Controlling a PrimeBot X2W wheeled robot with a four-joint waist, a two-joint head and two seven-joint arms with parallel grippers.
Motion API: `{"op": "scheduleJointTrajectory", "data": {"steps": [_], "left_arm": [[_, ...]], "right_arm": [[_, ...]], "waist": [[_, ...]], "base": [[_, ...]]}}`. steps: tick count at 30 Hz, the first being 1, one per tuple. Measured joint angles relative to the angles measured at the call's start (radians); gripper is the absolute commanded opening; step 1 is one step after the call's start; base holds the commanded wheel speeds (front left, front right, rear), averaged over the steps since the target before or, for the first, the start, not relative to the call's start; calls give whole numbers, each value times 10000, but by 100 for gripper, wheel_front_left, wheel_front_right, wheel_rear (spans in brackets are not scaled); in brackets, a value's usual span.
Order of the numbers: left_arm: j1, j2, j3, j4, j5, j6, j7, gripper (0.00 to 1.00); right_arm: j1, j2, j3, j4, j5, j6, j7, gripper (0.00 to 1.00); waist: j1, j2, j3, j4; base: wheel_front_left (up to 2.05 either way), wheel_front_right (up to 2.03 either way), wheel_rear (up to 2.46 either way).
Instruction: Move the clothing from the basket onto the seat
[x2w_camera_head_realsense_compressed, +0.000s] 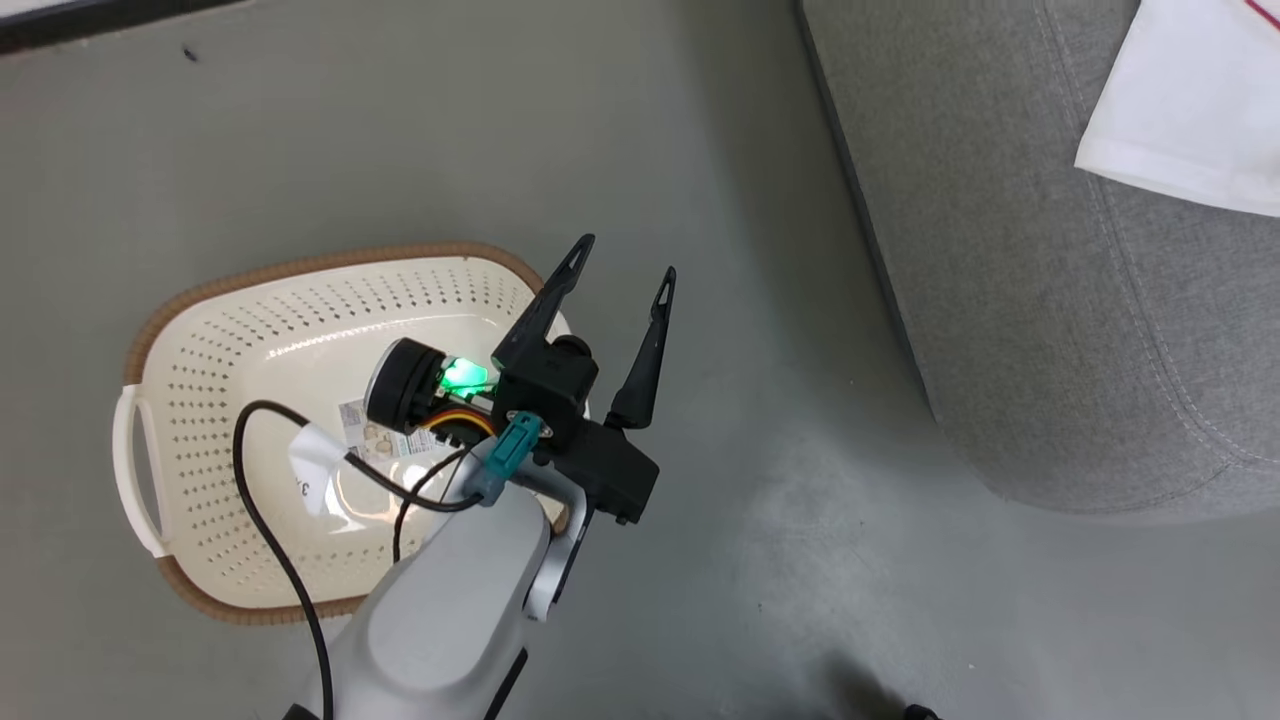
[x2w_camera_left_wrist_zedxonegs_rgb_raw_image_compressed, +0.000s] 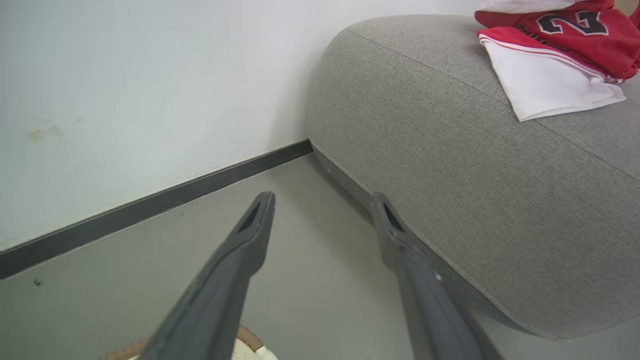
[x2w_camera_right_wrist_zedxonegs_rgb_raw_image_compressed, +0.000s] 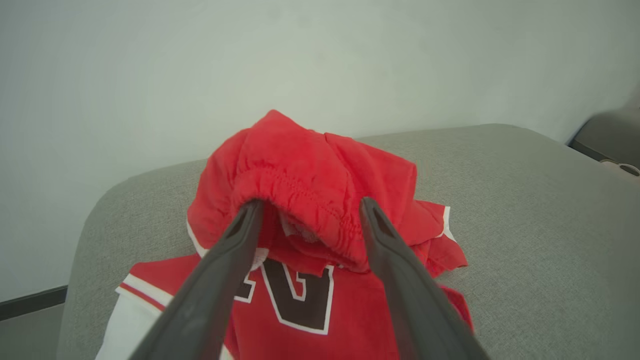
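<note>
Here the right gripper (x2w_camera_right_wrist_zedxonegs_rgb_raw_image_compressed: 311, 201), fingers spread wide, straddles the crumpled red fabric garment (x2w_camera_right_wrist_zedxonegs_rgb_raw_image_compressed: 300, 155), its waistband crosswise, atop the light-grey upholstered sofa (x2w_camera_right_wrist_zedxonegs_rgb_raw_image_compressed: 525, 210).

Soft even light, faint shadows, sharp focus

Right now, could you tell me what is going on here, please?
The robot is moving red and white clothing from the basket onto the grey seat. What shows of the basket's inside holds no clothing, just a sticker, and the left gripper hangs open above it, holding nothing. The right gripper is at the seat with its jaws apart, fingertips at the elastic waistband of the bunched top piece. The job looks nearly done.
</note>
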Motion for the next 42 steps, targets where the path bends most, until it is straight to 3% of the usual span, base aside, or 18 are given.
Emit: {"op": "scheduleJointTrajectory", "data": {"steps": [11, 28, 42], "left_arm": [[729, -69, 449, 150, -476, 0, 0, 100], [2442, -119, 2385, 803, -585, 0, 2, 100], [3709, -121, 3879, 976, -130, 0, 2, 100]], "right_arm": [[1226, 464, 723, -1264, 0, 0, 2, 100], [3569, 1703, 1657, -2550, 288, 0, 4, 100], [5396, 2819, 1751, -3237, 46, 0, 4, 100]], "waist": [[0, -1, -1385, 455], [-1, -2, -3621, 1673], [-1, -2, -5236, 2546]], "base": [[0, 0, 0], [0, 0, 0], [0, 0, 0]]}}
